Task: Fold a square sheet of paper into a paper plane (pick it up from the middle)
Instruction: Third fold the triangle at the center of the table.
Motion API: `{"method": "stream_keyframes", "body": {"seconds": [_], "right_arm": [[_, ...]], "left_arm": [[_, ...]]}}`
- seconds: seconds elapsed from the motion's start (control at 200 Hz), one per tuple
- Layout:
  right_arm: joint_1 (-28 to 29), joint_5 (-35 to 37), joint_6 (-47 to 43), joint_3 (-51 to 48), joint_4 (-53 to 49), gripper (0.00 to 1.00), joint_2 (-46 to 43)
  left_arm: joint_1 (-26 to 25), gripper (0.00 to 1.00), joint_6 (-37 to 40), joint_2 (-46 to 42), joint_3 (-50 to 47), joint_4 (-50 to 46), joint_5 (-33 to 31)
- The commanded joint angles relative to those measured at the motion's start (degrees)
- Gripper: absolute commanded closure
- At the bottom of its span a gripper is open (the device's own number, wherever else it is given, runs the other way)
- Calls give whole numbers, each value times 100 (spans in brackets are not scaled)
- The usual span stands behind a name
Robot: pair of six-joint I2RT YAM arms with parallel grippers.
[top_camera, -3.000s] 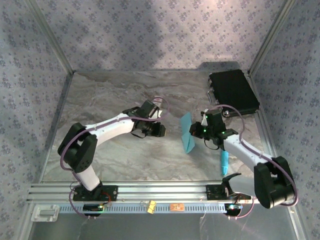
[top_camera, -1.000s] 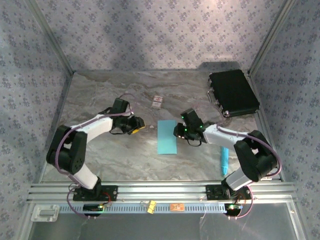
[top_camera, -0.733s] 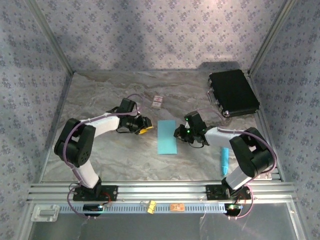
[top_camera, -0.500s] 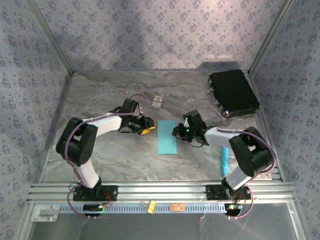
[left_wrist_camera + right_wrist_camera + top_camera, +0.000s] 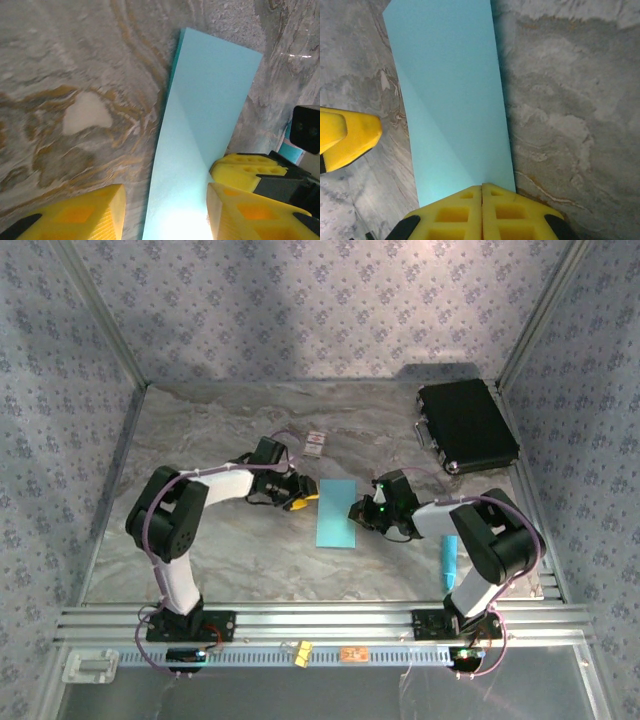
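The light-blue sheet of paper (image 5: 336,513) lies flat on the marbled grey table (image 5: 220,560), midway between the two arms. It is a long upright rectangle with a faint diagonal crease across it. The left gripper (image 5: 299,501) sits low at the paper's left edge. In the left wrist view its yellow fingers (image 5: 75,217) stand partly apart, the paper's long edge runs up between them, and nothing is clamped. The right gripper (image 5: 356,512) is at the paper's right edge. In the right wrist view its two yellow fingers (image 5: 457,212) are pressed together with no gap, their tips at the border of the sheet. Whether the paper's edge is caught between them cannot be told. A closed black case (image 5: 467,425) lies at the far right corner of the table. A slim cyan pen (image 5: 449,560) lies near the right arm's base, well apart from the paper. A small white card (image 5: 316,443) with red marks lies just beyond the left gripper, its marks too small to read.
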Motion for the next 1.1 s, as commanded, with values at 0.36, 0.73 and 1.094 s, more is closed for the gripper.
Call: {"method": "stream_keyframes", "body": {"seconds": [0.36,0.73,1.094], "right_arm": [[-89,276,57,-88,-190,93,309],[-90,310,57,-97,-246,94,355],[-101,316,23,-140,-268,93,287]], "left_arm": [[-207,56,-7,389,349,-234,115],[-253,63,56,685,621,-478,239],[-292,68,-52,749,552,-181,370]]}}
